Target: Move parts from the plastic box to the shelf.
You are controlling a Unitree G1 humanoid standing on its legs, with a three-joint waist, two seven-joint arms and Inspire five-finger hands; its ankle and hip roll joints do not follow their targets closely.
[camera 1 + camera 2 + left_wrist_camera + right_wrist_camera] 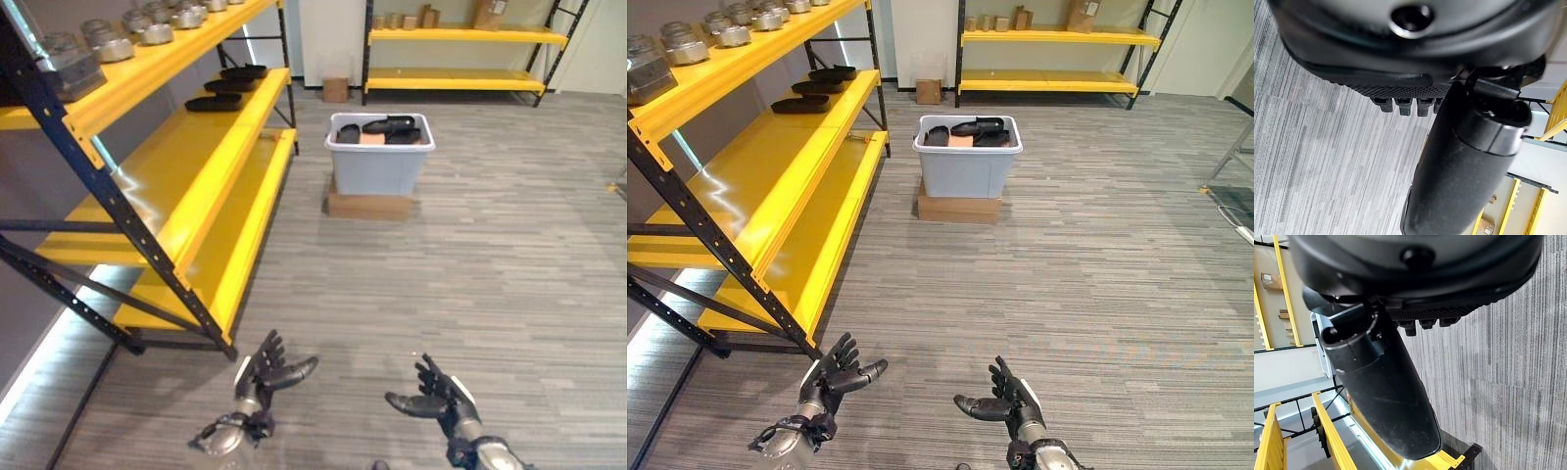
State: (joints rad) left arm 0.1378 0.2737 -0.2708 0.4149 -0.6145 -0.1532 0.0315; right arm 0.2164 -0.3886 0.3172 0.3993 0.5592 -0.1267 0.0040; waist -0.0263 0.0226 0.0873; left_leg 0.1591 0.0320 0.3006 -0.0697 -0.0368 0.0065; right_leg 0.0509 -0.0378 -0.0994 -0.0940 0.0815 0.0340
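Left robot hand [263, 373]: fingers spread, empty, above the carpet.
Right robot hand [438, 399]: fingers relaxed, empty.
Black parts [389, 126]: in the grey plastic box [378, 168], on a cardboard base [369, 207].
Yellow shelf [196, 157]: three black parts [228, 86] at its far end.

Storeroom or warehouse-type room: yellow-decked steel shelf rack [186, 186] on dark blue uprights holding metal parts [108, 44] and black parts [214, 102], second yellow rack [1058, 59] along far wall with cardboard boxes [1083, 15], grey carpet floor [1097, 274], grey plastic box [965, 157].
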